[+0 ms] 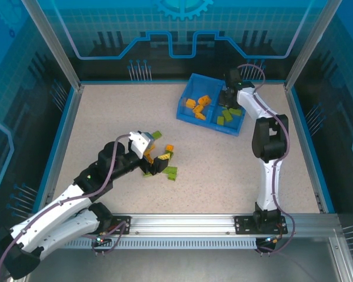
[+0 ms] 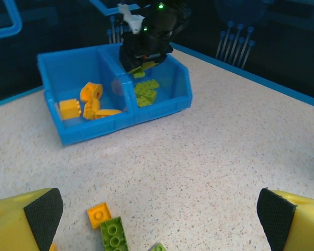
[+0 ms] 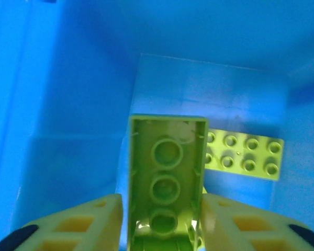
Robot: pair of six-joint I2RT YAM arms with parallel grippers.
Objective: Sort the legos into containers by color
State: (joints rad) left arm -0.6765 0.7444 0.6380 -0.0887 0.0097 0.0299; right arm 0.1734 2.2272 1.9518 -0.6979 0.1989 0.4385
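green brick (image 3: pixel 167 178): bottom cropped | right tool (image 3: pixel 162 204): grip on it unclear

no text, label, brand, number or sign can be read on anything here.

The gap between my left fingers (image 2: pixel 42 212) is wide, with 1 orange brick (image 2: pixel 99 214) and 2 green bricks (image 2: pixel 114 235) lying in it. Beyond them the speckled table (image 2: pixel 199 172) runs bare to the blue tray (image 2: pixel 94 132). My right gripper (image 2: pixel 140 67) blocks the right compartment (image 2: pixel 175 86) (the left compartment (image 2: pixel 68 83) is unobstructed from above).
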